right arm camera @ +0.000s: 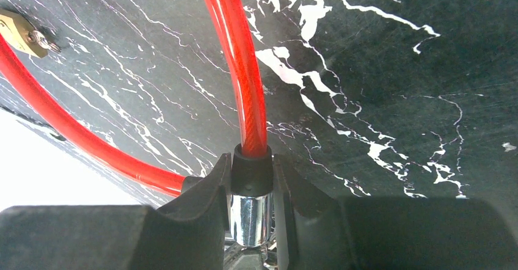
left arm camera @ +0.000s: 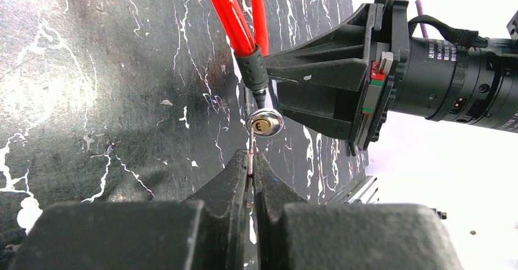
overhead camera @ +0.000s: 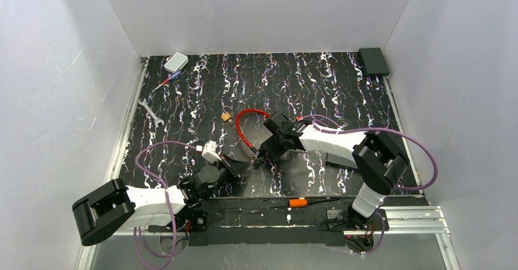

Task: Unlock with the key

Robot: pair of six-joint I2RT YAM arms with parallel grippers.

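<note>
Left gripper [left arm camera: 250,167] pinched tight on key [left arm camera: 251,149], key tip at the edge of the lock barrel [left arm camera: 265,124] face just ahead. Right gripper [right arm camera: 251,187] clamped on that lock barrel. Red cable [right arm camera: 239,68] loops beyond, brass padlock [right arm camera: 21,33] farther off.

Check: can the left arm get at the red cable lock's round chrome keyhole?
Probably yes: the thin silver key in its jaws sits right beside the chrome keyhole face, nothing between them.

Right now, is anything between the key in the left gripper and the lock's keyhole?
Nothing visible. The key, pinched in the left gripper, has its tip beside the face of the lock, slightly left of the keyhole.
</note>
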